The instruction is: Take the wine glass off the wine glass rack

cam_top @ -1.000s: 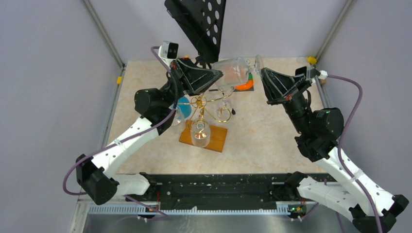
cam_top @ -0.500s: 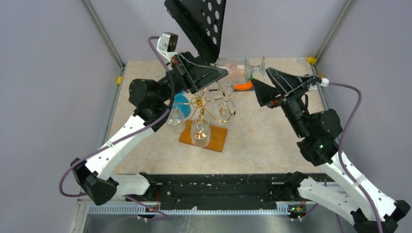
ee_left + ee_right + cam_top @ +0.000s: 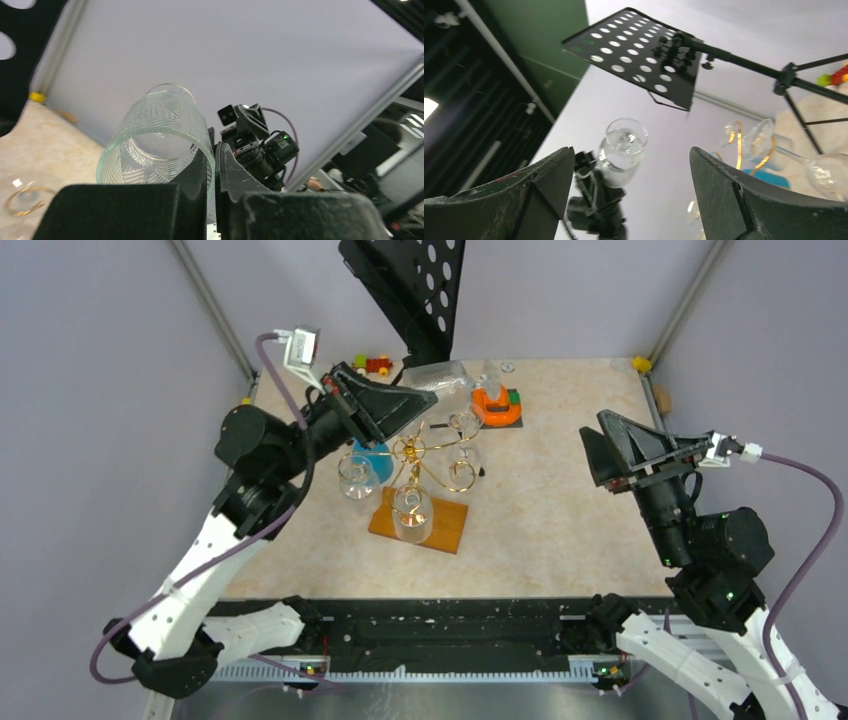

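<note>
The wine glass (image 3: 440, 378), clear with a ribbed bowl, lies tipped on its side in the air above the back of the wine glass rack (image 3: 428, 455). That rack is a gold wire tree on an orange-brown wooden base (image 3: 450, 528). My left gripper (image 3: 428, 398) is shut on the glass's bowl wall, seen close in the left wrist view with the rim (image 3: 150, 135) pinched between the fingers (image 3: 197, 175). My right gripper (image 3: 592, 455) stands open to the right of the rack, holding nothing. Its wrist view looks across at the held glass (image 3: 621, 150).
Three other glasses hang on the rack (image 3: 357, 476) (image 3: 412, 508) (image 3: 463, 425). A black perforated music stand (image 3: 410, 290) rises behind it. An orange block (image 3: 497, 408), a blue object (image 3: 376, 456) and small toys (image 3: 375, 365) sit at the back.
My right gripper opened, let go of the glass's foot end and drew back to the right and nearer. The left arm swung slightly left with the glass still in its grip.
</note>
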You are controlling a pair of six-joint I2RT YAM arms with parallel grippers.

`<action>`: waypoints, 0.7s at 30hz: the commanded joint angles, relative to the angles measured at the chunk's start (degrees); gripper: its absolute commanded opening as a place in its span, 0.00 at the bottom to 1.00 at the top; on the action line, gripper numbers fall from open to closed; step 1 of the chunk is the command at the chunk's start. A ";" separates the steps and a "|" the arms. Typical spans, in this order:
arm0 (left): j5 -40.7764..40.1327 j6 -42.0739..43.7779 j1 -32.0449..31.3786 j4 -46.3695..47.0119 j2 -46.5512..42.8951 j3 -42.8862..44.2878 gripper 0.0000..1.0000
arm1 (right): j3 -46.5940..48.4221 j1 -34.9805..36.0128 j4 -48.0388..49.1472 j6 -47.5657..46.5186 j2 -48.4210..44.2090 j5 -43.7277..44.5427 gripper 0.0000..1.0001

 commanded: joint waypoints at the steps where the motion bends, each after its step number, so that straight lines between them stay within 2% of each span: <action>1: -8.43 12.36 0.24 -11.35 -8.06 4.82 0.00 | 2.65 0.02 -8.44 -6.09 0.40 0.53 0.85; 7: -19.44 21.01 0.23 -24.35 -13.60 7.24 0.00 | 3.65 0.02 -10.25 -7.60 3.53 -5.14 0.80; 10: -30.97 26.37 0.19 -33.07 -14.13 10.69 0.00 | 3.39 0.02 -10.47 -7.58 5.08 -7.44 0.78; 14: -50.27 34.36 0.24 -43.00 -12.82 13.34 0.00 | 2.40 0.02 -10.66 -7.37 5.95 -8.27 0.76; 18: -68.58 40.89 0.22 -45.56 -9.51 12.00 0.00 | 1.29 0.02 -10.50 -7.32 6.27 -8.58 0.76; 21: -74.26 42.16 1.52 -46.42 -6.16 10.50 0.00 | 0.80 0.02 -10.77 -7.57 6.67 -9.10 0.76</action>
